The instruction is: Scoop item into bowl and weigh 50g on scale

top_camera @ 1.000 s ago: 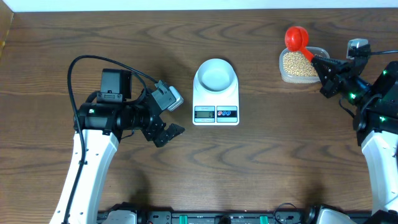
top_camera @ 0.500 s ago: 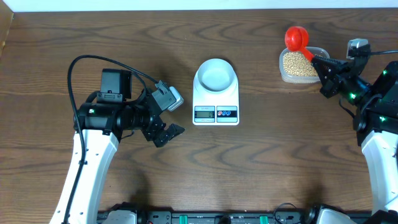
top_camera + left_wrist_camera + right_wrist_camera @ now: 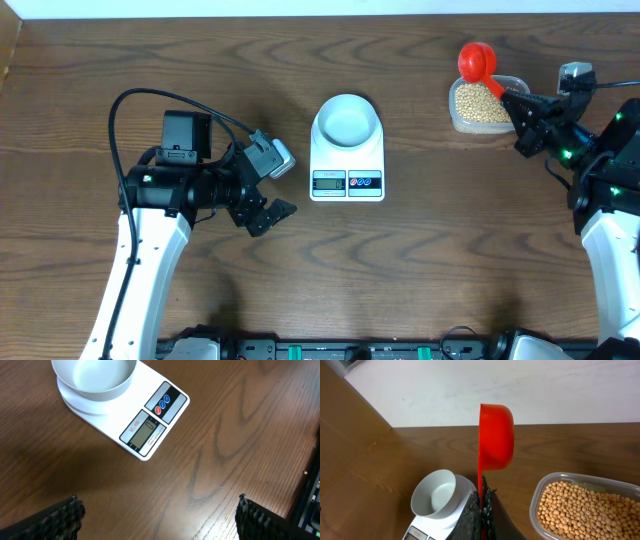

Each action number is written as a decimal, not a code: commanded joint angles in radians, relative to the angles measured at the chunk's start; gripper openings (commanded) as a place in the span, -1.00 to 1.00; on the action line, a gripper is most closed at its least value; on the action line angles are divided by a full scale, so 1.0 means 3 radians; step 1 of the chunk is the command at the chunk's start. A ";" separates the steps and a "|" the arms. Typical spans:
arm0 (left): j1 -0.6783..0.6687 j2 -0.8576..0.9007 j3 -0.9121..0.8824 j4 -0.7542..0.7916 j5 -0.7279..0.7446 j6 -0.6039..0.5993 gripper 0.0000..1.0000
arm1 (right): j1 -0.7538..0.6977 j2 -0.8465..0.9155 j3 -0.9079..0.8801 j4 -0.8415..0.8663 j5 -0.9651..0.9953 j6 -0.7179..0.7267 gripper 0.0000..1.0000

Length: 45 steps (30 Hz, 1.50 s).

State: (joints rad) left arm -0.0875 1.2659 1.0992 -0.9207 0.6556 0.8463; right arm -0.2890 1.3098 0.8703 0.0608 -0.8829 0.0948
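Note:
An empty pale bowl (image 3: 347,120) (image 3: 95,377) (image 3: 434,494) sits on the white scale (image 3: 347,178) (image 3: 150,425) (image 3: 422,531) at the table's middle. Tan beans (image 3: 479,102) (image 3: 585,507) fill a clear tub at the back right. My right gripper (image 3: 511,101) (image 3: 483,505) is shut on the handle of a red scoop (image 3: 476,62) (image 3: 496,436), whose cup is held above the table just behind the tub, turned on its side. My left gripper (image 3: 278,184) (image 3: 157,512) hangs open left of the scale with nothing between its fingers.
The clear plastic tub (image 3: 456,120) (image 3: 540,495) stands close in front of the right arm (image 3: 600,170). The table's far edge meets a white wall (image 3: 470,385). The left arm and its cable (image 3: 160,190) occupy the left side.

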 commanded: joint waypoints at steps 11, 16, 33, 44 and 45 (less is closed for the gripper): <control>0.0014 -0.0037 0.0080 -0.0020 0.0010 0.0056 0.97 | -0.0013 -0.0001 0.0080 -0.0003 -0.0045 -0.0149 -0.98; 0.0014 -0.0037 0.0080 -0.0020 0.0009 0.0056 0.97 | -0.0014 -0.0001 0.0081 -0.0003 -0.0043 -0.0173 -0.98; 0.0014 -0.0037 0.0080 -0.0020 0.0009 0.0056 0.97 | -0.0017 -0.0001 0.0078 -0.0032 -0.0072 0.0493 -0.97; 0.0014 -0.0037 0.0080 -0.0020 0.0009 0.0056 0.97 | 0.0031 -0.0001 0.0079 -0.0112 0.0278 0.0491 -0.97; 0.0014 -0.0037 0.0080 -0.0020 0.0009 0.0056 0.97 | 0.0056 -0.0001 0.0079 -0.0112 0.0366 0.0449 -0.97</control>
State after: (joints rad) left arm -0.0875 1.2655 1.0992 -0.9207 0.6556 0.8463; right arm -0.2863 1.3098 0.8703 0.0261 -0.8509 0.2649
